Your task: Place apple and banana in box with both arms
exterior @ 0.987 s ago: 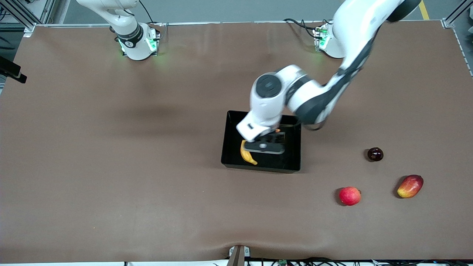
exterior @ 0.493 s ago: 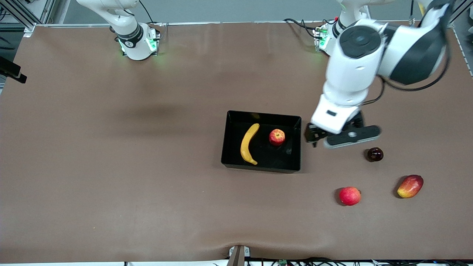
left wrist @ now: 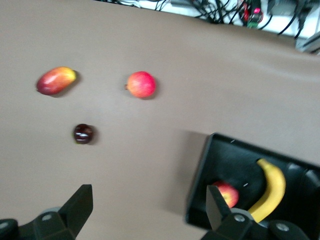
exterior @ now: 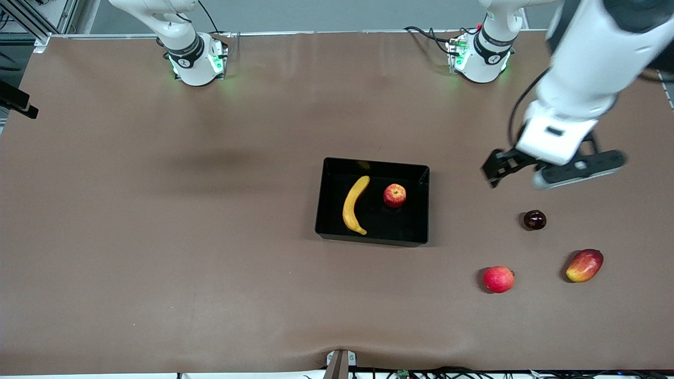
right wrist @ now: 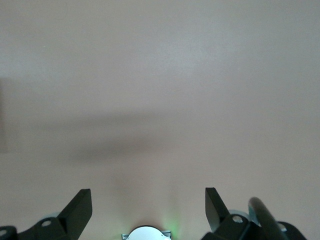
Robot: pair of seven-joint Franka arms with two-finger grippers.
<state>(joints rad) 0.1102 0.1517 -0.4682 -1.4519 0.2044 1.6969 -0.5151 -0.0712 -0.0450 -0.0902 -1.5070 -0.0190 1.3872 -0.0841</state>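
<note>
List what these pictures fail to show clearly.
- Right gripper: mostly out of the front view; only its open fingers show in the right wrist view.
- Left gripper: motion-blurred in the front view.
- Apple: partly hidden by a left fingertip in the left wrist view.
- Dark round fruit: too small to identify.

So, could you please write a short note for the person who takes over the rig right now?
Left claw: open, empty, in the air over bare table toward the left arm's end, between the box and the dark fruit.
Right claw: open, empty, over bare table; that arm waits.
Banana and apple: both lie in the box, side by side, not touching.
Done: both fruits are placed.
Left: nothing to place, it seems; perhaps only park the left arm. The pink-red fruit and mango sit on the table outside the box, nearer the front camera than it.
</note>
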